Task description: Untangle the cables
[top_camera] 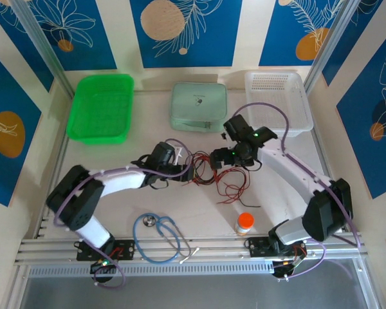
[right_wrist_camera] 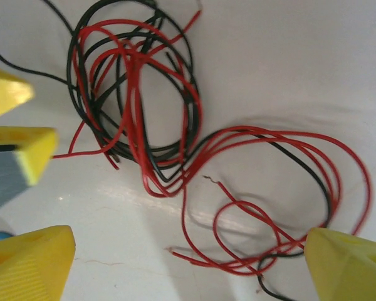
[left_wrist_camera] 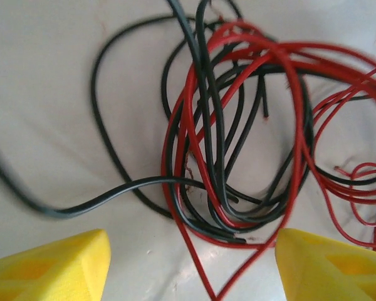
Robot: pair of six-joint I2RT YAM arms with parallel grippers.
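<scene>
1. Two robot arms: the left arm point(top_camera: 116, 182) and the right arm point(top_camera: 286, 166).
2. Two baskets: a green basket point(top_camera: 100, 106) and a white basket point(top_camera: 276, 103).
3. One lidded box point(top_camera: 198, 106).
4. One stethoscope point(top_camera: 150, 221).
5. One bottle point(top_camera: 244, 223).
6. One tangle of cables point(top_camera: 202, 170), strands uncountable.

cables point(left_wrist_camera: 203, 106): you see dark red and black strands
pincer fingertips point(right_wrist_camera: 348, 263): bright yellow
counter point(top_camera: 206, 212): plain white
basket point(top_camera: 101, 108): solid green
walls point(top_camera: 212, 38): blue, white leaf pattern

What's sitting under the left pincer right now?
The tangle of red and black cables, lying on the white table beneath the open left pincer. Where strands cross, the lower ones are covered, so their routes cannot be traced.
</scene>
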